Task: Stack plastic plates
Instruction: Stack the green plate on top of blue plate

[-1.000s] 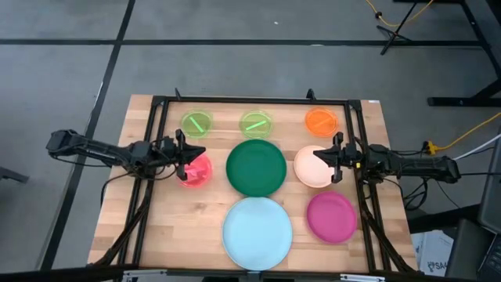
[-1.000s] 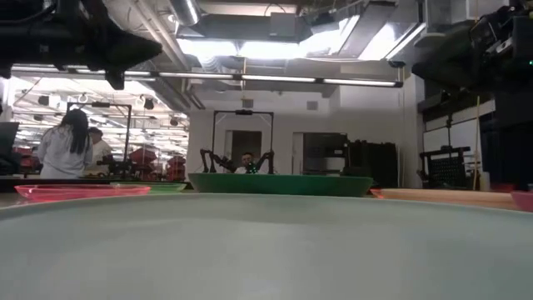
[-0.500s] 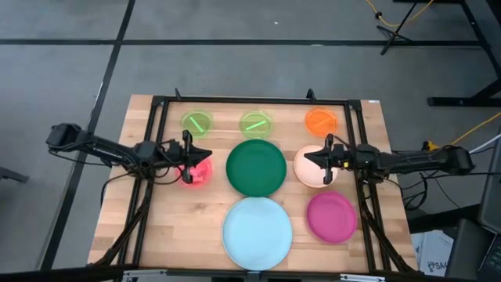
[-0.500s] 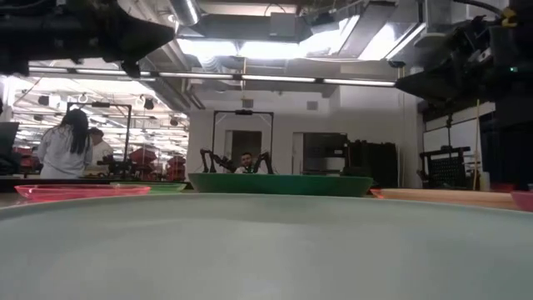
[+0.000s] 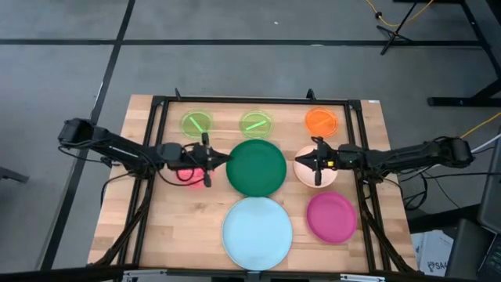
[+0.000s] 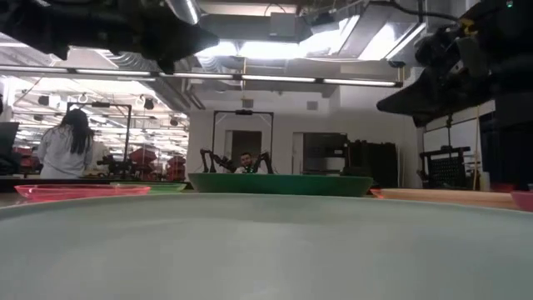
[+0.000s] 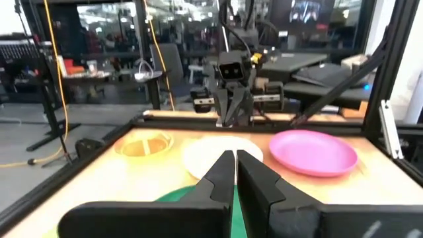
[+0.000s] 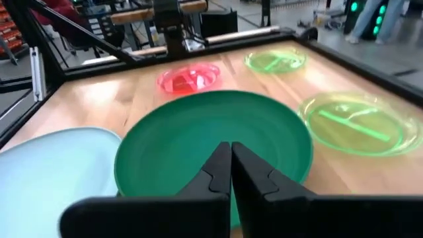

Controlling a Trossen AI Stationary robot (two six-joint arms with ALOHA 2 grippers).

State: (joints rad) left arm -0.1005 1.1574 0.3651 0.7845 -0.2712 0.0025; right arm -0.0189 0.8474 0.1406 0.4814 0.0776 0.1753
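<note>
Plastic plates unstacked: I read the round dark green plate between both closed tools, left tool at its 9 o'clock, right tool at 3 o'clock.

Eight plates on the surface: two lime ones, one orange, one pink, one dark green, one cream, one light blue, one magenta. Two arms, each with one pincer.
</note>
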